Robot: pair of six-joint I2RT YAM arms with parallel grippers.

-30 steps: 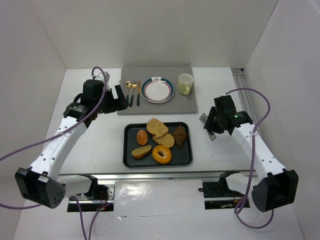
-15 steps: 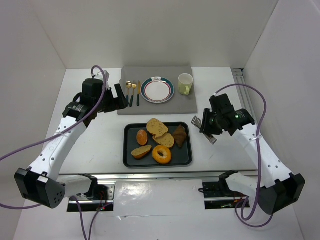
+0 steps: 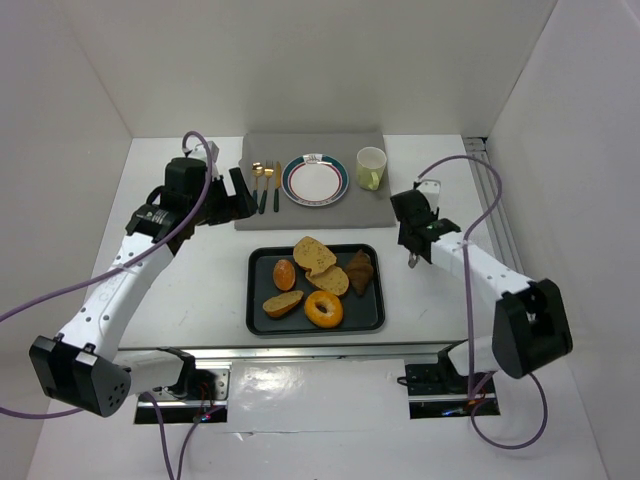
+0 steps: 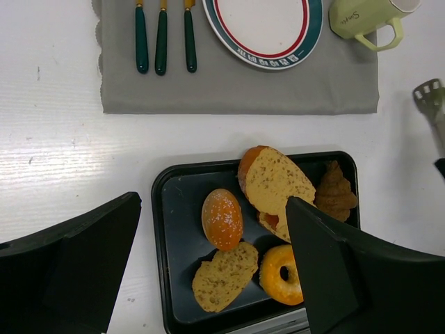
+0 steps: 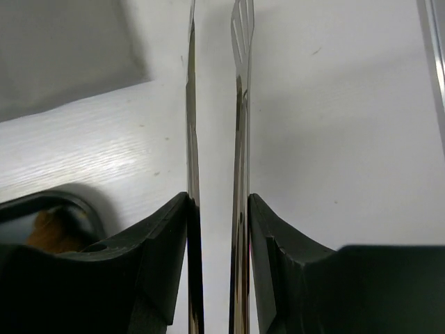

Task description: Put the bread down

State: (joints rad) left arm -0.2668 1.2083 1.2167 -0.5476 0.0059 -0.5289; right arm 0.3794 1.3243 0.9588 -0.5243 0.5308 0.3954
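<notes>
White desk (image 3: 200, 300): right claw (image 5: 217, 209) grips thin tongs (image 5: 240, 125), left claw (image 3: 238, 197) gapes wide; squeezed crooked, those tongs could drop the bread (image 4: 274, 181).

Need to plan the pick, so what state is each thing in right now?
Left gripper: open, empty.
Right gripper: shut on tongs.
Tongs: arms slightly apart, nothing between.
Tray: holding six bread pieces.
Plate: empty, on the mat.
Cup: upright on the mat.
Cutlery: laid side by side on mat.
</notes>
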